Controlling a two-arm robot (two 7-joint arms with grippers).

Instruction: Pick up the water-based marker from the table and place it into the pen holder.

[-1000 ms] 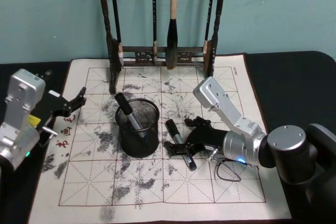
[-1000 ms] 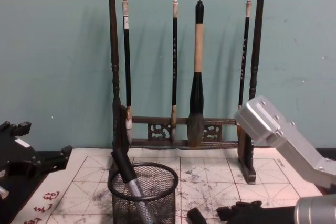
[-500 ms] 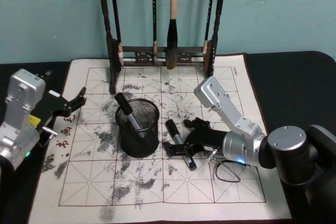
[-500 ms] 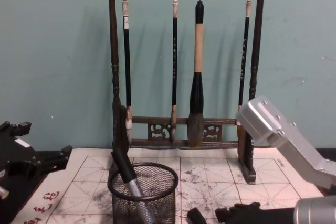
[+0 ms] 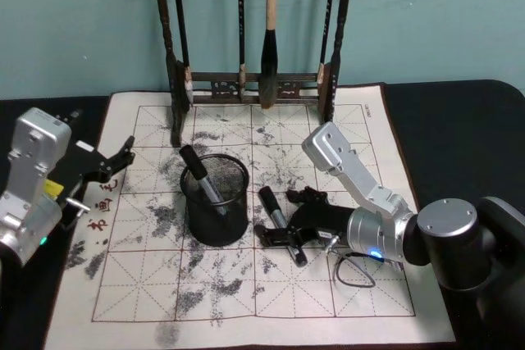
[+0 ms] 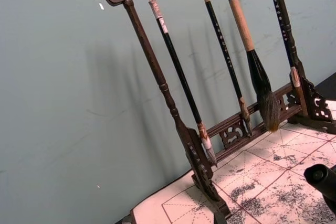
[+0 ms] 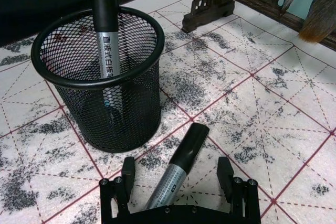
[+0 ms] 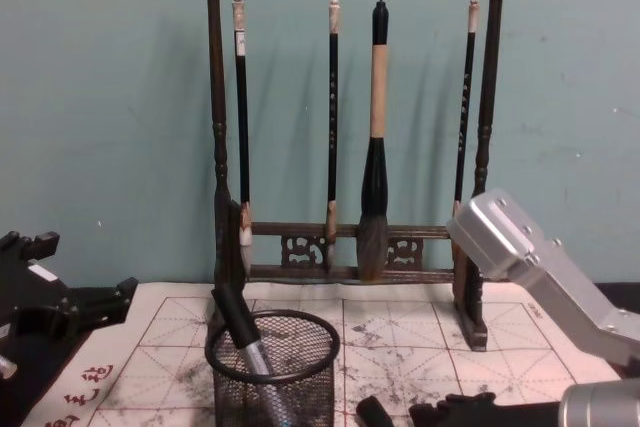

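The mat (image 5: 328,301) lies on the table (image 5: 459,120). The rack (image 5: 254,88) stands along the mat's far edge, with brushes (image 5: 269,38) hanging in it. The holder (image 5: 215,202) stands on the mat left of centre, before the rack's left post; one marker (image 5: 199,176) leans in it. A second marker (image 5: 277,217) lies on the mat just right of the holder, between the spread jaws of the right gripper (image 5: 283,215). The left gripper (image 5: 115,161) is over the mat's left edge.
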